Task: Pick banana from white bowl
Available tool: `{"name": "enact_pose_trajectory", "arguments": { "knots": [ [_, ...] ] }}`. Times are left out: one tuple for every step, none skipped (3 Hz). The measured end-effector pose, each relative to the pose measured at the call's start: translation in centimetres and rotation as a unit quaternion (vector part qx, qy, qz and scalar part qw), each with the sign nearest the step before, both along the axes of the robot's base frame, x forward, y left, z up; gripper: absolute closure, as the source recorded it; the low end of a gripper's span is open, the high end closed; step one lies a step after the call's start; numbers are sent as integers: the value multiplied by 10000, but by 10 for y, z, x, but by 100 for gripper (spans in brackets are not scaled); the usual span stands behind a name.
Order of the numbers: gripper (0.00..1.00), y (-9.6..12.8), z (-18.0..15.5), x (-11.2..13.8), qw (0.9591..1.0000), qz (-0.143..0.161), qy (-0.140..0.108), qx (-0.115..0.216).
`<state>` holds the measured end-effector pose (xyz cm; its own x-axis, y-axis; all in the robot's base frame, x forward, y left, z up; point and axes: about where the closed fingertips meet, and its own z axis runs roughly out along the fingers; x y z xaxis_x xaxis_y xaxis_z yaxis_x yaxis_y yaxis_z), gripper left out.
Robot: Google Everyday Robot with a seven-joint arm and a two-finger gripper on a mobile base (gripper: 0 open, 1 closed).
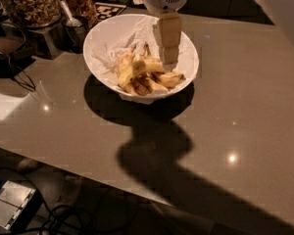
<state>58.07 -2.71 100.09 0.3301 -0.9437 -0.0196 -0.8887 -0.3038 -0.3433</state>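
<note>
The white bowl (102, 35) stands on the grey counter, lined with crumpled white paper (110, 58). Several bananas lie in it. The banana (136, 67), plump, curved and yellow, lies on top near the middle; slimmer brown-streaked ones (162, 80) lie beside and under it. My gripper (169, 62) hangs from the white wrist above the bowl's right half, its tip just at the banana's right end. Whether it touches the banana is unclear.
Glass jars of nuts (29, 4) and a metal scoop (68, 13) stand behind the bowl at the left. Black cables (14, 77) lie at the left edge. The counter's front edge runs diagonally below; a grey box (10, 209) sits on the floor.
</note>
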Motion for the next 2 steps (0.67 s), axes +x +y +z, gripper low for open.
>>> {"name": "enact_pose_trajectory", "arguments": {
  "knots": [
    [9,12,-10,20,9998,148,106,-43],
    [20,20,-30,37,9993,246,288,-65]
  ]
}}
